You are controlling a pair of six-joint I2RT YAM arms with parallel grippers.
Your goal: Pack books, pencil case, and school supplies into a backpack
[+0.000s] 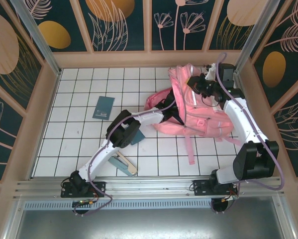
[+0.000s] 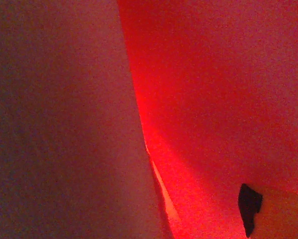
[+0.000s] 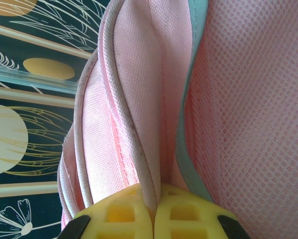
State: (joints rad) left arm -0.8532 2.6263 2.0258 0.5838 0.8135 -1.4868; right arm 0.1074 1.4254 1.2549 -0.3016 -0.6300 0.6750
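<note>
- The step in hand looks like a drop-off inside the backpack (image 1: 203, 119). The left arm (image 1: 139, 119) reaches into its mouth from the near left, and its wrist camera looks at red-lit lining.
- Left gripper: buried in the bag and wide open.
- Right gripper (image 3: 153, 214): closed, its yellow pads (image 3: 124, 216) pinching a piped edge of the backpack and holding it up at the far side.
- To do this well, the right gripper should hold that edge high and taut so the mouth does not sag onto the left arm.
- The left arm should let go only once its load sits low in the bag, then back out along the line it came in, clear of the lining.
- The backpack lies at the far right of the tiled table (image 1: 79, 124). It is pink woven fabric with a pale stripe, a mesh panel and mint trim, and a strap trails toward the near edge.
- Yet to pack, by the look of it: a book (image 1: 103, 107), a stapler (image 1: 123, 165) and a teal square (image 1: 138, 137), all left of the bag.
</note>
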